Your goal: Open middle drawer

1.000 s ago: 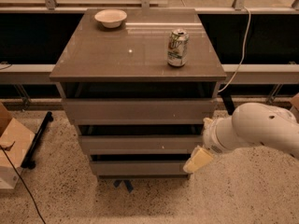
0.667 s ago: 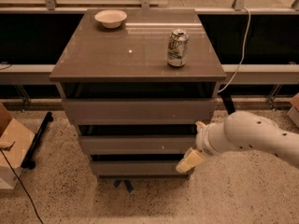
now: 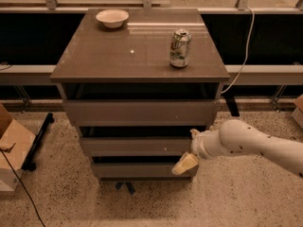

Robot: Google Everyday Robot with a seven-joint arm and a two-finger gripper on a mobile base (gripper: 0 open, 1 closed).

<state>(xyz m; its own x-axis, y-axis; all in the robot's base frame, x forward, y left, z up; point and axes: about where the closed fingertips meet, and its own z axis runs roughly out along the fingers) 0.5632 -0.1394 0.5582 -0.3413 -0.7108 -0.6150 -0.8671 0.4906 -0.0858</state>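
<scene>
Since the earlier frames, the hand [image 3: 187,161] has been carried leftward, away from open floor and in against the right end of the cabinet's drawer fronts. The white arm [image 3: 246,141] has been drawn in with it from the right. Nothing else is seen to have shifted: the bowl [image 3: 112,18] and the can [image 3: 180,48] are found where they were on the counter [image 3: 94,60].

For the task, this is judged to be the end of the approach and the start of contact, not yet the pull. The middle drawer [image 3: 135,145] is shown with its flat front in line between the top drawer [image 3: 139,111] and the bottom drawer [image 3: 142,170]. None of its inner box is exposed, so it is taken to be not yet opened.

The middle drawer lies directly left of the hand and slightly above it. The hand's tan tip is seen low at the drawer's right corner, over the dark gap between the middle and bottom fronts. Whether it is touching the panel cannot be made out. The hand is open.

A hold on the right edge of the middle front is judged to be needed next, followed by a straight pull outward. Care would be called for so that the bottom drawer is not caught instead.
</scene>
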